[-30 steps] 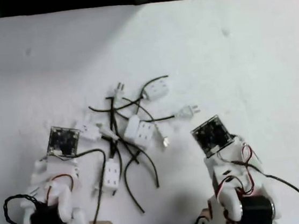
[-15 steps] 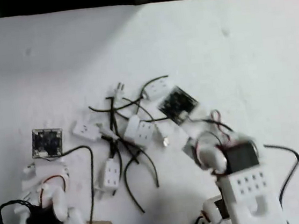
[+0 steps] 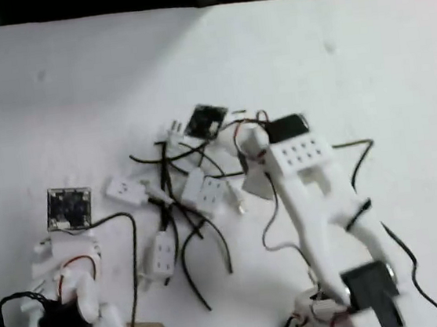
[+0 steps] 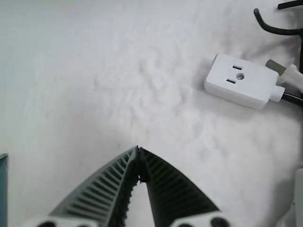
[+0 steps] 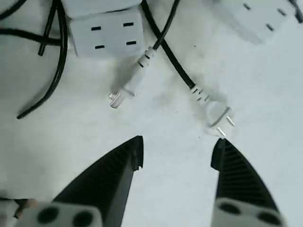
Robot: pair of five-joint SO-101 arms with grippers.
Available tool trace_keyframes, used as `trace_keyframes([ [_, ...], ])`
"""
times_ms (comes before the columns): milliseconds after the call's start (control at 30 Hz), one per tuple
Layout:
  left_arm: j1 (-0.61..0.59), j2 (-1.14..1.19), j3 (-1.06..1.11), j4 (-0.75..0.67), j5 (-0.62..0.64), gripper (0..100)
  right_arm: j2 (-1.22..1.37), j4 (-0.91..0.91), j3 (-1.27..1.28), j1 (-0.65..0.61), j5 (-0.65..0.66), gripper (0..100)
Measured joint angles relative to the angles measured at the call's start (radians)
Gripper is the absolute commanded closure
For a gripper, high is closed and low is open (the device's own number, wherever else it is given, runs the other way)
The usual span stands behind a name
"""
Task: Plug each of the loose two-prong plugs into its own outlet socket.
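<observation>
The left pincer (image 4: 138,153) sits clenched on nothing at the near left of the desk (image 3: 365,60). A white socket (image 4: 239,80) lies on the desk near it, apart from it.

To the right, in the middle of the desk, black cords (image 3: 186,242) cross one another among the sockets. The right pincer (image 5: 179,142) hangs released over this tangle, jaws spread wide above bare desk. One plug (image 5: 216,115) lies just beyond one fingertip, off centre. A second plug (image 5: 124,93) lies toward the other fingertip, beside a socket block (image 5: 104,32).

The likely trouble is a descent as aligned now. One finger would land on the plug and shove it aside, or pinch only its prongs or cord. Because the cords overlap, lifting either plug could also drag the socket block and shift the heap.
</observation>
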Motion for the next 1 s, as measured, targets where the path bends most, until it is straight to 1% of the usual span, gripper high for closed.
trace_keyframes([
  [167, 0.0, 0.0, 0.0, 0.0, 0.0, 98, 0.161, -0.066, -0.054, 0.064, 0.219, 77.8],
  [300, 0.0, 0.0, 0.0, 0.0, 0.0, 98, 0.253, -0.097, -0.089, 0.11, 0.322, 77.9],
  [400, 0.0, 0.0, 0.0, 0.0, 0.0, 98, 0.315, -0.114, -0.115, 0.126, 0.373, 77.9],
  [667, 0.0, 0.0, 0.0, 0.0, 0.0, 98, 0.473, -0.275, -0.124, 0.138, 0.391, 78.1],
  [733, 0.0, 0.0, 0.0, 0.0, 0.0, 98, 0.493, -0.305, -0.124, 0.141, 0.391, 81.8],
  [867, 0.0, 0.0, 0.0, 0.0, 0.0, 98, 0.503, -0.336, -0.135, 0.146, 0.391, 96.7],
  [900, 0.0, 0.0, 0.0, 0.0, 0.0, 98, 0.503, -0.344, -0.143, 0.149, 0.391, 98.5],
  [1000, 0.0, 0.0, 0.0, 0.0, 0.0, 98, 0.506, -0.359, -0.152, 0.15, 0.394, 98.1],
])
